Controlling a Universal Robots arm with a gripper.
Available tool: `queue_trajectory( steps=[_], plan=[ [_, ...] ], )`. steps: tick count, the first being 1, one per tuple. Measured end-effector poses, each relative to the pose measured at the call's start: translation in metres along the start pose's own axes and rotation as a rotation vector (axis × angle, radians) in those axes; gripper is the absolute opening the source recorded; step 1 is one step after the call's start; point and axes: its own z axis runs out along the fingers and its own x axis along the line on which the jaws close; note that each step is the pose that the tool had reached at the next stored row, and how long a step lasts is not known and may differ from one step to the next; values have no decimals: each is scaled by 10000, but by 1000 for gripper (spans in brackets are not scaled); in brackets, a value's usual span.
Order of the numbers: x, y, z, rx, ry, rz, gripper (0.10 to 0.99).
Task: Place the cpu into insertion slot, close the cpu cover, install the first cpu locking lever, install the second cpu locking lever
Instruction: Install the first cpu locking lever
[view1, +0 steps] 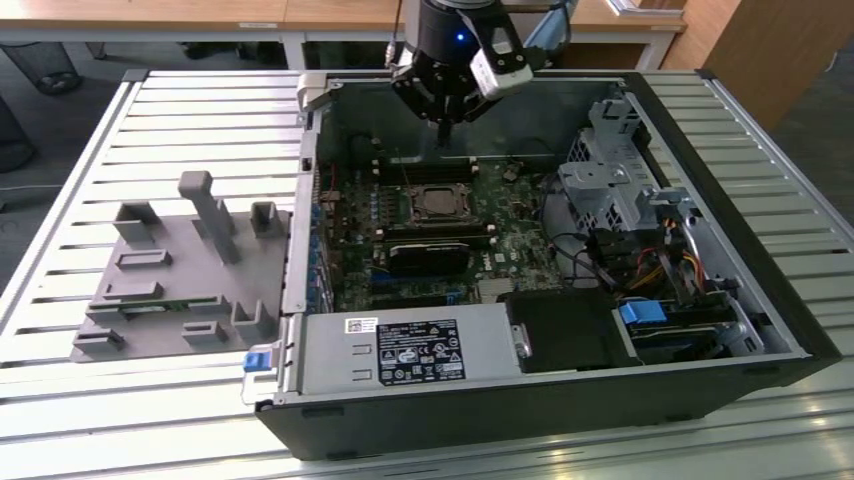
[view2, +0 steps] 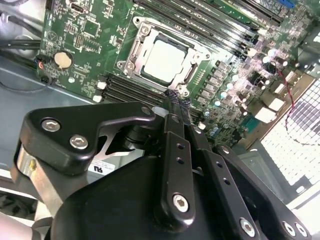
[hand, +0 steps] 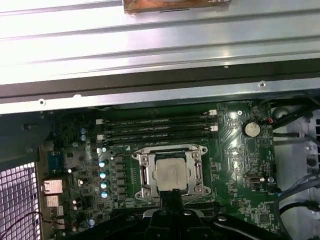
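The jaws are hanging clenched together, gripping nothing, above the open computer case (view1: 534, 415) on the slatted desk (view1: 200, 110); the cpu (hand: 169, 174) is lying in the insertion slot (hand: 144, 174), just beyond the fingertips (view2: 175, 101)

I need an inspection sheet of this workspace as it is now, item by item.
Surface: slatted metal table, carrying an open computer case.
Job's things: cpu sits in the insertion slot; cpu cover seems down around it.
Clutter: grey fixture block beside the case, at the exterior view's left.
Grippers: end effector shut, holding nothing visible, above the board near the slot.
Cables: coloured bundle inside the case, at the exterior view's right.
Surroundings: wooden desks behind the table.
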Motion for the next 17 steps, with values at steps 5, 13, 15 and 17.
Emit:
queue_trajectory(
  steps=[5, 13, 15, 17],
  plan=[
    [0, 0, 2, 2, 10, -381, 118],
    [3, -1, 7, 6, 19, -685, 118],
    [12, -2, 9, 5, 19, -729, 118],
    [24, -2, 18, 1, 18, -736, 118]
  ],
)
